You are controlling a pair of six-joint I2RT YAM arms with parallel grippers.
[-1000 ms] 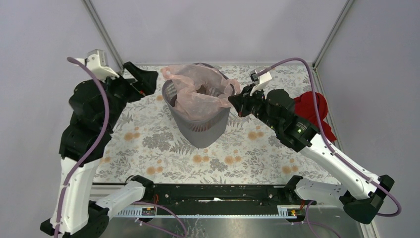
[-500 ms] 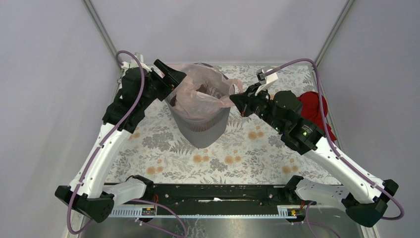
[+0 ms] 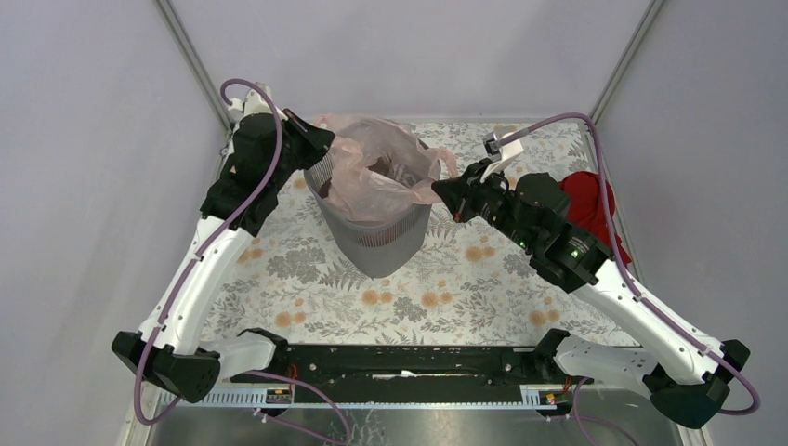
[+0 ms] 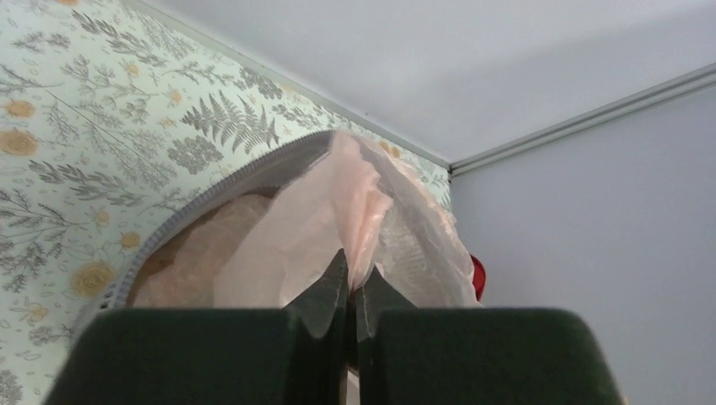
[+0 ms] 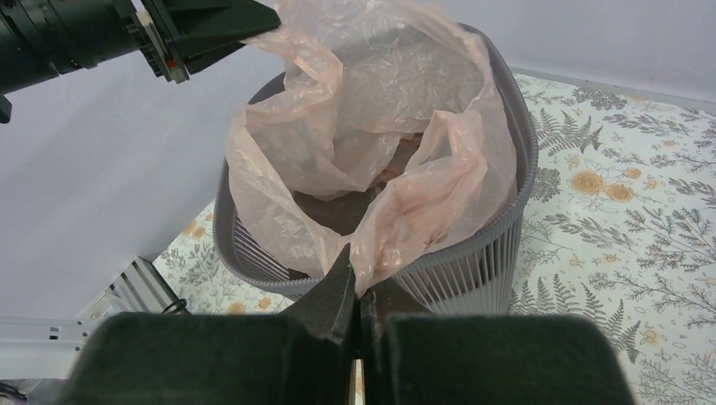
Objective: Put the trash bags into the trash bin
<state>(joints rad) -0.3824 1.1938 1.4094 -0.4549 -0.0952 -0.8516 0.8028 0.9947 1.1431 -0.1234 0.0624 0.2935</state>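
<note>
- The bin (image 3: 376, 240) stands upright on the floral table (image 3: 279, 279), toward 12 o'clock from the arm bases.
- The bag (image 3: 372, 181) sits in the bin's mouth. Its film spills over the rim on several sides, and its middle sags inside around a dark hollow.
- The left gripper (image 3: 311, 141) is at the bin's 10 o'clock rim, its jaws pressed almost together on a gathered edge of the bag.
- In the left wrist view, the pink film of the bag (image 4: 371, 202) rises straight out from between the left gripper's (image 4: 349, 283) tips. The grey rim of the bin (image 4: 245, 173) curves just beyond.
- The right gripper (image 3: 444, 193) is at the bin's 3 o'clock rim, also closed to a sliver. It pinches a fold of the bag that hangs outside the rim.
- In the right wrist view, that fold runs down into the right gripper (image 5: 359, 283) in front of the bin's (image 5: 473, 261) ribbed wall. The bag (image 5: 380, 152) billows open above.
- In the same view the left gripper (image 5: 245, 21) holds the far edge up in a peak — above rim level.
- A red bundle (image 3: 587, 197) lies at 3 o'clock from the bin, behind the right arm and well apart from the bin.
</note>
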